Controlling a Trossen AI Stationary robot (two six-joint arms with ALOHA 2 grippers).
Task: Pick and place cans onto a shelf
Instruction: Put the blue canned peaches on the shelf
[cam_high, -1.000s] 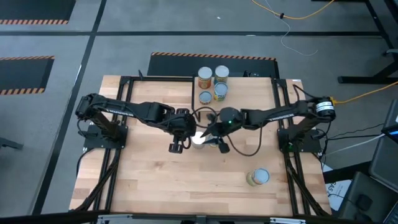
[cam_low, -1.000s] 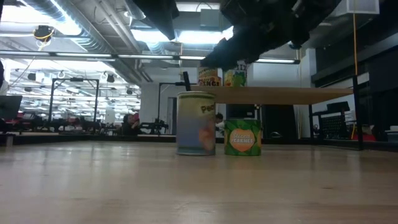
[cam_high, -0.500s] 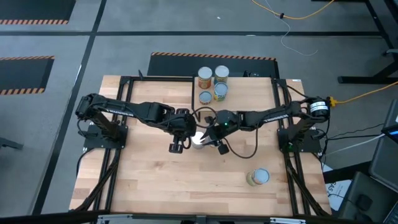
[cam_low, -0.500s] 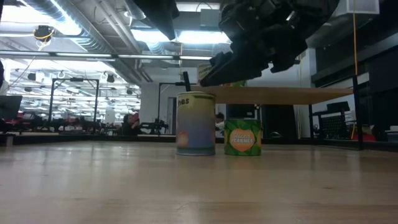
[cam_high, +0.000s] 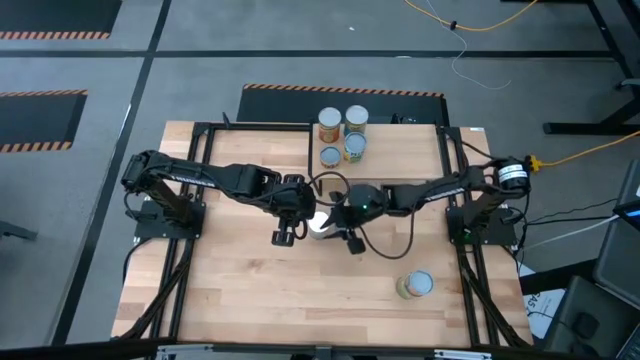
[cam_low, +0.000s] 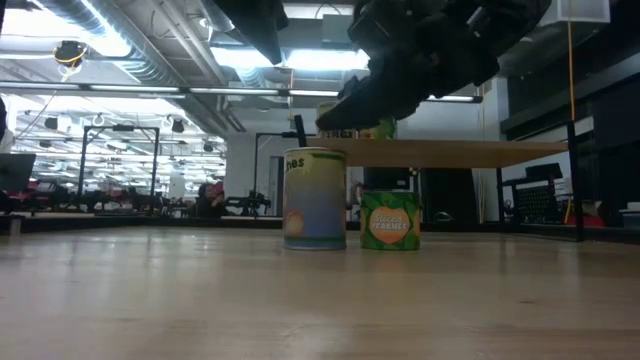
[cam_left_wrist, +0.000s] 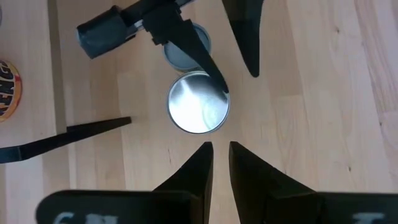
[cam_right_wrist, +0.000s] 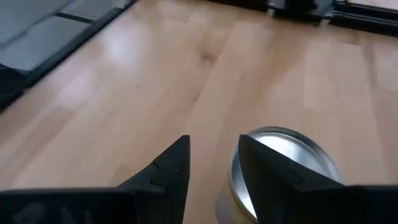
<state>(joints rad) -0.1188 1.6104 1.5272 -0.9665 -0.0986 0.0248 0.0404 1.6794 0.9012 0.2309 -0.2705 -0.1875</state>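
Under right gripper (cam_right_wrist: 211, 165): silver-topped can (cam_right_wrist: 283, 165); overhead shows its top, seemingly ungripped.

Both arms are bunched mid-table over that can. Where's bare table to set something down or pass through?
The near half of the table is bare, bordered only by the lone can near the right side. The strip along the left side is also open. It is crowded mid-table, where the left gripper and right gripper flank the silver-topped can, and at the shelf behind.

Overhead, table-level, 2 wrist cams
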